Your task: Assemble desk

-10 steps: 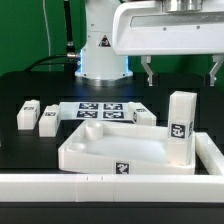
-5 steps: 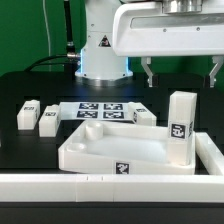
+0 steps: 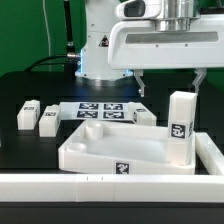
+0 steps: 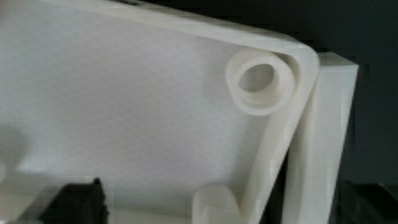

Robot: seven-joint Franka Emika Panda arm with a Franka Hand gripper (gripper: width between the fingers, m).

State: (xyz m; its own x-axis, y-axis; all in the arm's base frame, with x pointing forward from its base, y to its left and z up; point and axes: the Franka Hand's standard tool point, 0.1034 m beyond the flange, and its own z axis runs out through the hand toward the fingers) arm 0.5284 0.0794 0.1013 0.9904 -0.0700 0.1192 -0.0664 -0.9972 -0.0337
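Pincer point(image 3: 170, 82): agape, empty, over top point(image 3: 105, 150) on table point(image 3: 15, 95). Leg point(image 3: 181, 125): upright at top's corner, exterior view's right. Risk: off-centre descent, pincer clips leg, tips it, shifts top.

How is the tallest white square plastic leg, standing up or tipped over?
Upright: the white square plastic leg stands straight on end.

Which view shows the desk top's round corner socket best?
The wrist view: the socket is close up, rim and hole clear. The exterior view shows the whole desk top, its sockets visible but smaller.
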